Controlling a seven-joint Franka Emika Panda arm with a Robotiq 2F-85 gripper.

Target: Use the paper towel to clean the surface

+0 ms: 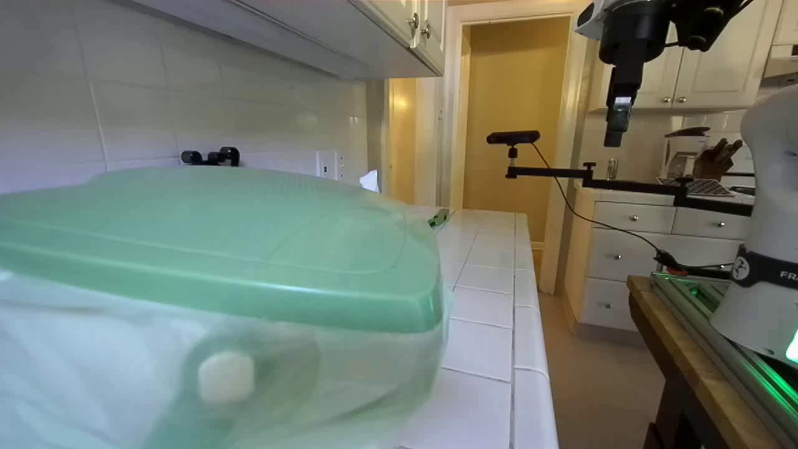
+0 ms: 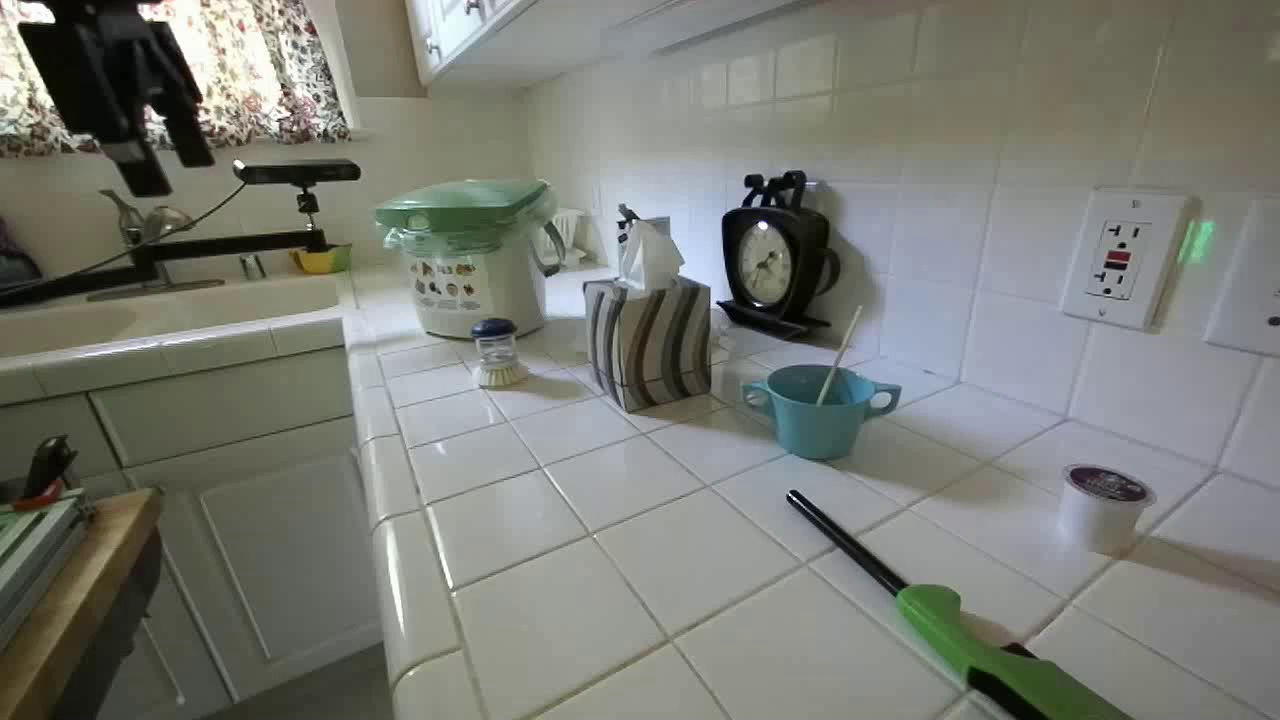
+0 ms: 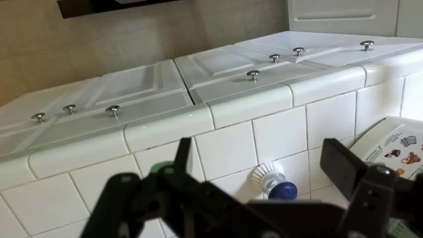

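Note:
A white tissue (image 2: pixel 652 255), the only paper towel-like thing I see, sticks up out of a striped box (image 2: pixel 650 345) on the white tiled counter (image 2: pixel 555 610). In an exterior view a white tip, likely the tissue (image 1: pixel 370 181), shows behind the green-lidded bin. The counter also shows in the wrist view (image 3: pixel 226 148). My gripper (image 3: pixel 257 148) is open with nothing between its fingers. It hangs high in both exterior views (image 1: pixel 614 134) (image 2: pixel 172 172), well apart from the tissue. The tissue and box are out of the wrist view.
A brush with a blue top (image 2: pixel 497 355) (image 3: pixel 282 191) stands before the green-lidded bin (image 2: pixel 450 285) (image 1: pixel 249 249). A turquoise cup (image 2: pixel 815 420) with a stick, a black dial scale (image 2: pixel 770 260), a pod (image 2: pixel 1100 515) and a green lighter (image 2: pixel 950 620) stand or lie nearby. A camera arm (image 1: pixel 555 171) juts out.

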